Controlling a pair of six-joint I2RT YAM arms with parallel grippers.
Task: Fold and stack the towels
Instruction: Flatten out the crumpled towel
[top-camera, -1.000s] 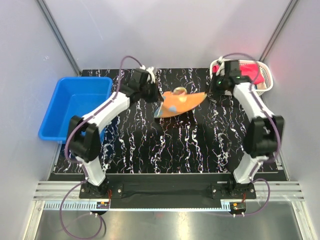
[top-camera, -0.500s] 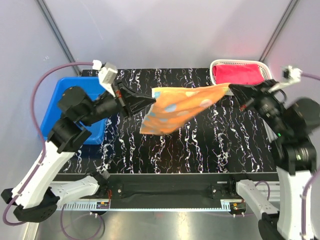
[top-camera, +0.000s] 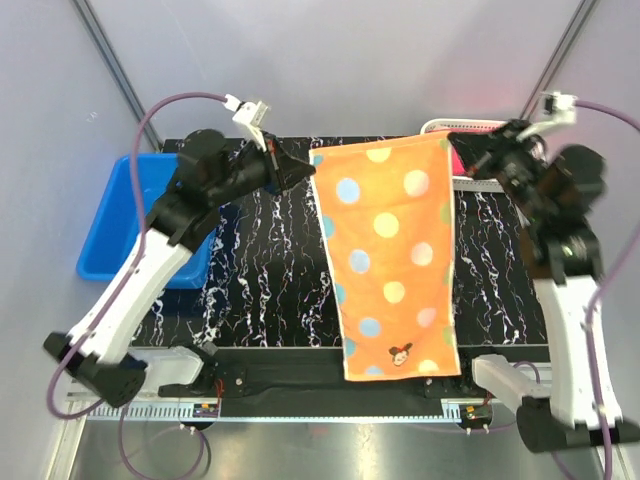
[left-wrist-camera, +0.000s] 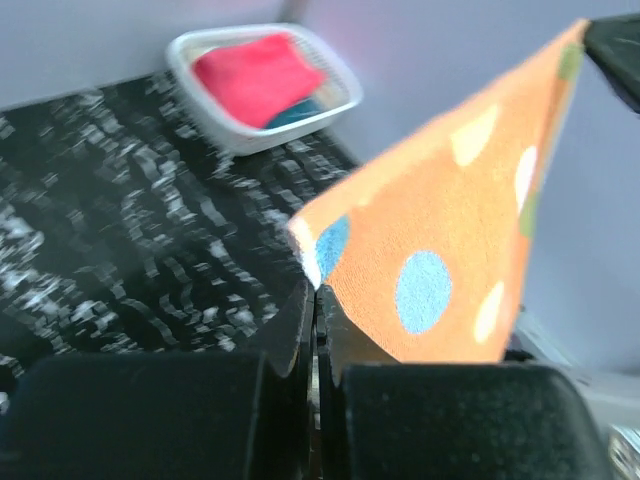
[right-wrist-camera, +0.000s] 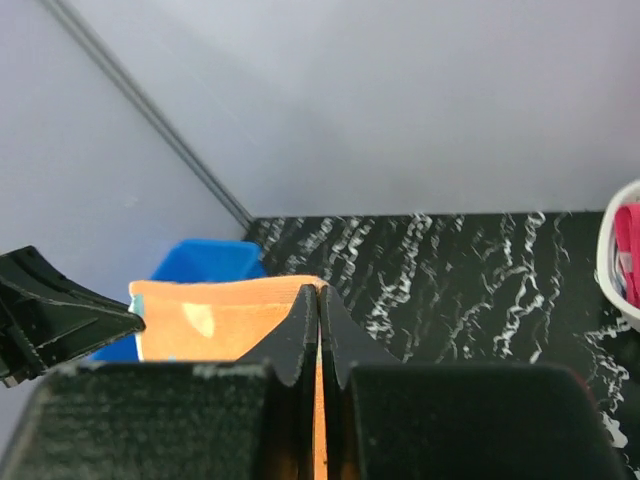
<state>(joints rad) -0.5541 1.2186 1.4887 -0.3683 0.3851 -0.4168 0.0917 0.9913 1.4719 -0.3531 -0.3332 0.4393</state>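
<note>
Orange dotted towel (top-camera: 395, 260) held up spread btwn both arms, above table (top-camera: 260, 280).
L gripper (top-camera: 303, 168) is clamped on its top left corner, R gripper (top-camera: 452, 148) on top right; cloth hangs full length. Pink-red towel (left-wrist-camera: 255, 75) sits in white basket (left-wrist-camera: 235, 138), far right; blue bin (top-camera: 120, 230) far left.

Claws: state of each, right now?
Left claw: closed on the orange towel, one top corner.
Right claw: closed on its other top corner.
</note>
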